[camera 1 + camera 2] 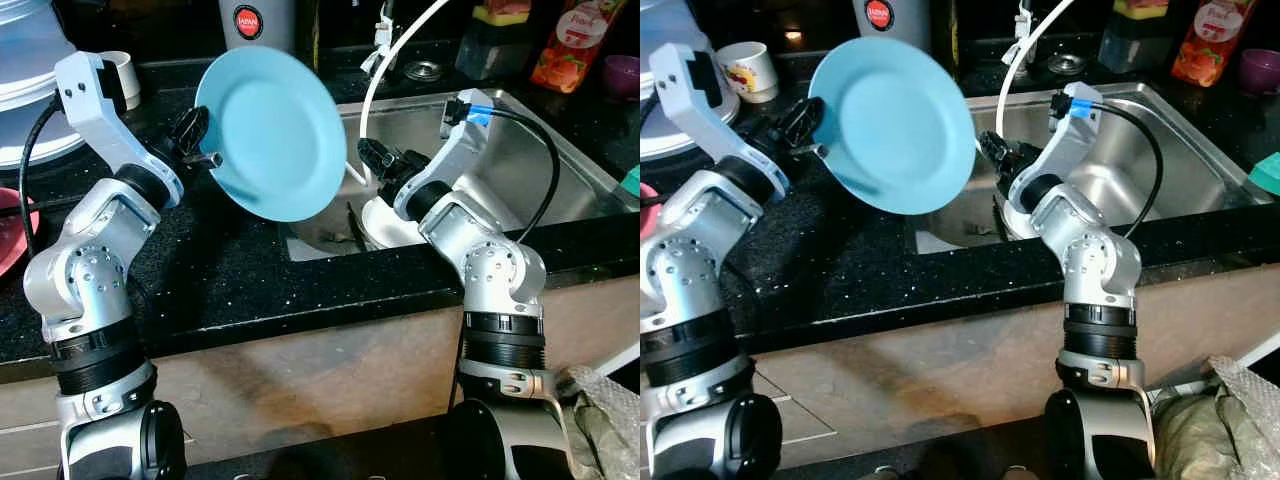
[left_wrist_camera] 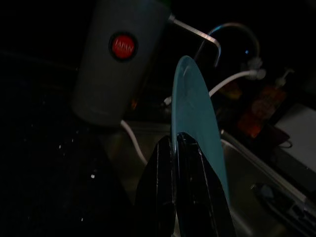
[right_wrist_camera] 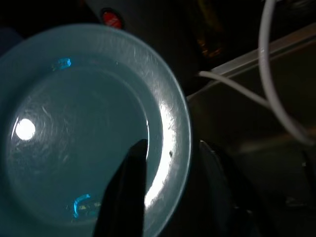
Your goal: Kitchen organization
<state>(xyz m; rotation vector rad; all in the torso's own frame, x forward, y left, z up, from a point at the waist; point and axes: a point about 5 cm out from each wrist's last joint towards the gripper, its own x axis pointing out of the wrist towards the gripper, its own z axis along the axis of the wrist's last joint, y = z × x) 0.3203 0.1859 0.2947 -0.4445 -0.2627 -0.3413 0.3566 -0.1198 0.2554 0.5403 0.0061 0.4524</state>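
Upper middle of the head views: blue plate (image 1: 272, 135) held clear above the black worktop (image 1: 240, 275), tilted steeply, its face turned toward the camera and toward the sink (image 1: 530, 160).
Left gripper (image 1: 203, 145): at the plate's left rim, upper left of the frame — jaws clamped on the rim, one finger each side, as the left wrist view shows edge-on.
Right gripper (image 1: 373, 158): centre of the frame, just beside the plate's right edge, over the sink's near left corner; its wrist view shows the fingers spread near the rim, not yet on it.
Key relation: plate lies between the two grippers, rim to rim — the right jaws are open just beside the edge opposite the left grip.
Likely step: a hand-over of the plate, by my reading.
Beneath the right wrist: white dish (image 1: 385, 228) in the sink.
Background: grey canister (image 1: 256, 22), white hose (image 1: 385, 60).
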